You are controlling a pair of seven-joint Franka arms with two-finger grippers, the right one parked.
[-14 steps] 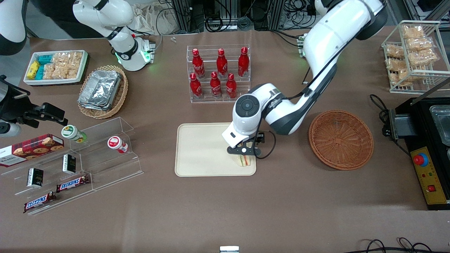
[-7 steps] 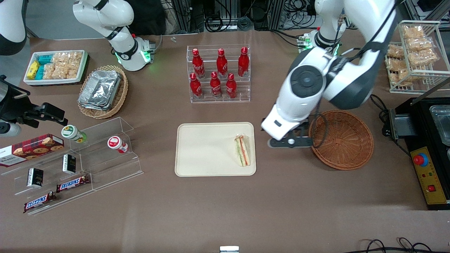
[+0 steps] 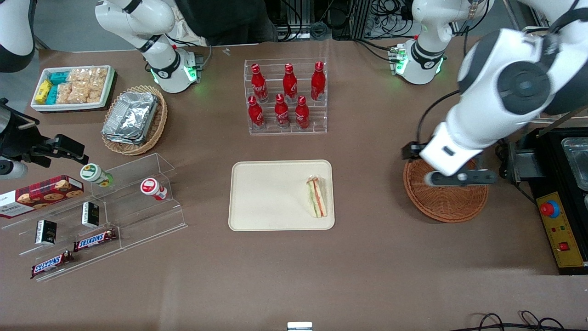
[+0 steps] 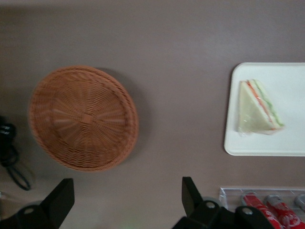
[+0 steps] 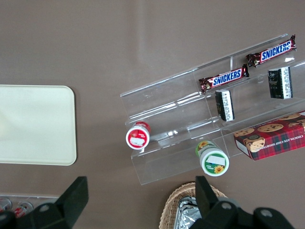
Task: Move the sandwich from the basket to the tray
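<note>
Brown cloth covered the table (image 3: 367,257). We saw the sandwich (image 3: 317,197) lying flat on the tray (image 3: 266,197), at the edge nearest the basket (image 3: 448,207). Our gripper (image 4: 125,202) hung above the basket with its fingers spread wide, holding nothing.

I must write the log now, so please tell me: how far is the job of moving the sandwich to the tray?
Done: the sandwich lies on the tray, at its end nearer the basket, and the basket holds nothing. In hand: nothing; the gripper is open and hangs above the basket's edge, apart from the sandwich. Left: the placing looks complete; at most the arm needs parking.
</note>
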